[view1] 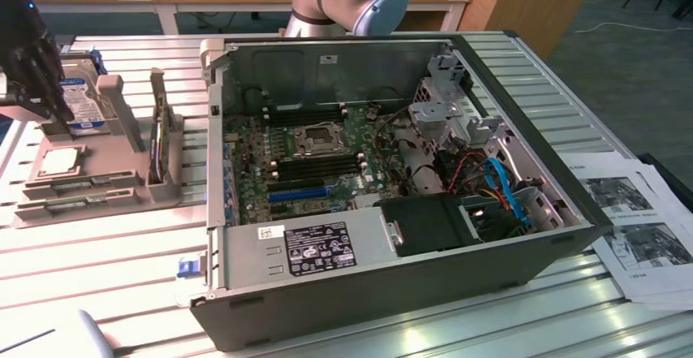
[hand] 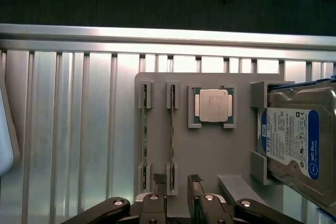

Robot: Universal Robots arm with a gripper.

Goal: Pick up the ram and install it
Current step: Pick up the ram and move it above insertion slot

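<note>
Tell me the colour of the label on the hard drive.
The label is blue and white, clearest in the wrist view.

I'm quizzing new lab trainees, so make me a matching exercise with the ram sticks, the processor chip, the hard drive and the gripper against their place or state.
1 ram sticks
2 processor chip
3 hard drive
4 gripper

A flat in a square recess of the holder
B open, above the holder
C on edge in narrow slots
D upright, blue-and-white label

Pairs: 1-C, 2-A, 3-D, 4-B
</note>
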